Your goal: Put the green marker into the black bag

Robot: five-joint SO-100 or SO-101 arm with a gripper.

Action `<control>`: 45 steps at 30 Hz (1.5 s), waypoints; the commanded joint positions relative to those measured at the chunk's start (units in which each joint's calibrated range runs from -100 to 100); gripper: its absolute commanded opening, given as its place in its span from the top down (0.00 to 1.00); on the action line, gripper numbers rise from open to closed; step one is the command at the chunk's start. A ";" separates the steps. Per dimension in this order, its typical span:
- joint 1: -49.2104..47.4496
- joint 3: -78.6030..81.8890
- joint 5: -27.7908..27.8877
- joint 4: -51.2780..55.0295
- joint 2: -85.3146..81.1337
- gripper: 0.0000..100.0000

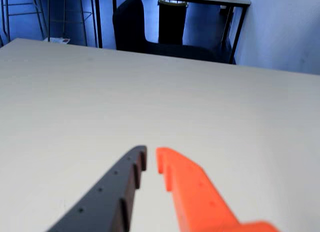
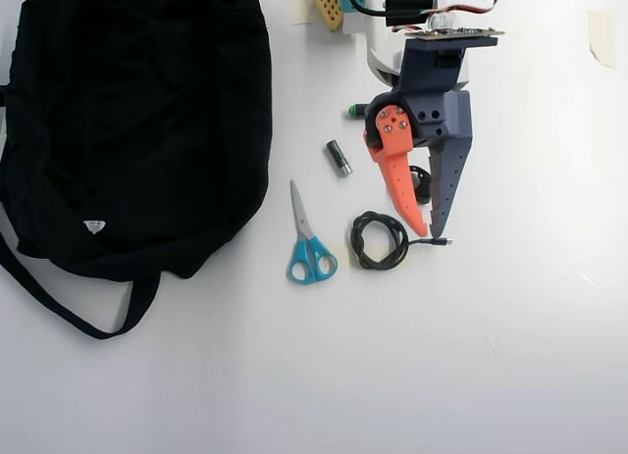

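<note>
A: How is the arm posed?

B: In the overhead view it reaches down the picture from its base at the top edge. The gripper (image 2: 431, 232) points toward the lower edge, with the orange finger (image 2: 397, 175) on the left and the dark grey finger (image 2: 449, 170) on the right. The 2 tips sit close together with a narrow gap, and nothing is between them. The wrist view agrees: the gripper (image 1: 151, 158) is nearly closed and empty, above bare table (image 1: 150, 101).

A: Where is the green marker?

B: Only a small green end and a bit of dark barrel of the green marker (image 2: 351, 111) show, just left of the gripper's body near the arm base. The rest is hidden under the arm.

A: And the black bag?

B: The black bag (image 2: 137, 121) fills the upper left of the overhead view, cut off by the top edge, with its strap looping below. It lies well apart from the gripper.

A: Anything else hard to read?

B: The coiled black cable (image 2: 378, 240) lies beside the fingertips, and its plug end runs under the grey tip. They do not touch. The blue-handled scissors (image 2: 308, 240) and the battery (image 2: 339, 158) lie in the open between bag and arm. The wrist view shows none of these things.
</note>
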 commanded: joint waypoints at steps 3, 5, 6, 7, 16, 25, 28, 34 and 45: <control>-0.47 -3.52 0.51 23.52 -3.11 0.98; -0.47 -5.04 0.14 41.78 -6.26 0.98; -0.55 -5.04 0.04 45.40 -6.84 0.98; -0.55 -5.04 -0.07 48.93 -7.26 0.98; -1.52 -8.37 -3.63 72.62 -7.59 0.98; -1.52 -8.64 -3.06 76.58 -7.51 0.98; -1.52 -8.28 -1.64 78.39 -7.51 0.98; -2.34 -7.92 -0.02 79.08 -7.51 0.98; -3.09 -8.37 10.79 79.08 -7.51 0.98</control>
